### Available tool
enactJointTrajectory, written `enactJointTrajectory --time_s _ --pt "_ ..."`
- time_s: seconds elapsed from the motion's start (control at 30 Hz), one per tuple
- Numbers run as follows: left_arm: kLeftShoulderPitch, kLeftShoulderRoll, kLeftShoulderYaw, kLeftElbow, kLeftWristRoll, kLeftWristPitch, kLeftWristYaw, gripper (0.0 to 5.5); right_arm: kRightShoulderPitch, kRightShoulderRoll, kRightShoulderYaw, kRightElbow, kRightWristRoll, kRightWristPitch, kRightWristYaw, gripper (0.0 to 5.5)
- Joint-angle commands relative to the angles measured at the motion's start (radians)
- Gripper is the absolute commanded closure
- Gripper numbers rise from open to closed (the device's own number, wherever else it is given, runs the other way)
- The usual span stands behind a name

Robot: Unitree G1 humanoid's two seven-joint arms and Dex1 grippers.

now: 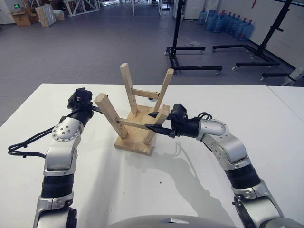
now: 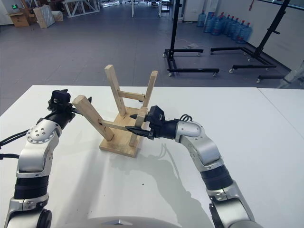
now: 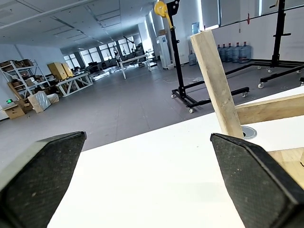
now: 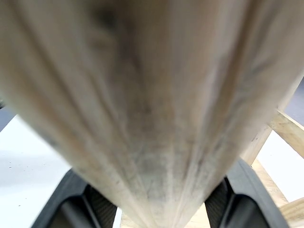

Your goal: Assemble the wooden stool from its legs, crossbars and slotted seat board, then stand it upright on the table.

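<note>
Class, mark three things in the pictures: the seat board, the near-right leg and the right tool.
seat board (image 1: pixel 135 145): left eye view, bare near edge of its upturned underside.
near-right leg (image 1: pixel 151 134): left eye view, lower part by the board.
right tool (image 1: pixel 149 120): left eye view, midway between its fingertips.

We see a white table (image 1: pixel 266 123) stretching wide from left to right. Near its middle, towards the far side, the wooden stool (image 1: pixel 134 110) rests upside down. Its seat board (image 1: pixel 133 142) lies flat on the tabletop, the legs (image 1: pixel 128 88) splay upward from it, and the crossbars (image 1: pixel 145 93) span between them. Nearer to us, a small dark speck (image 1: pixel 162 183) sits on the bare surface. On the far right, a second white top (image 1: pixel 292 97) stands just beside the table, a thin seam between them.
</note>
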Motion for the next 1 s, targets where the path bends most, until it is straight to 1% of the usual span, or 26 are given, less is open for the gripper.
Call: enactJointTrajectory --time_s 0.03,0.2,0.37,0.77,0.8,0.83,1.0 --pt "0.01 -0.037 -0.1 -0.066 0.007 0.015 -0.009 0.68 -0.036 0.057 0.059 0.011 -0.035 0.02 -0.038 3.45" --pt "0.031 -0.059 -0.13 -0.106 0.025 0.034 0.014 0.68 -0.09 0.108 0.123 0.038 -0.084 0.036 -0.058 3.45" --pt "0.047 -0.066 -0.141 -0.108 0.036 0.034 0.021 0.68 -0.128 0.142 0.148 0.057 -0.114 0.05 -0.079 3.45" --pt "0.009 -0.086 -0.11 -0.062 0.004 0.056 0.018 0.68 -0.083 0.144 0.105 0.058 -0.1 0.07 -0.1 3.45" --pt "0.011 -0.086 -0.106 -0.056 0.002 0.054 0.018 0.51 -0.076 0.147 0.101 0.056 -0.094 0.083 -0.108 3.45" --pt "0.014 -0.085 -0.104 -0.048 0.005 0.049 0.023 0.49 -0.073 0.149 0.097 0.056 -0.089 0.1 -0.115 3.08" --pt "0.022 -0.074 -0.098 -0.006 0.035 0.035 0.037 0.1 -0.076 0.151 0.088 0.069 -0.076 0.116 -0.133 2.25"
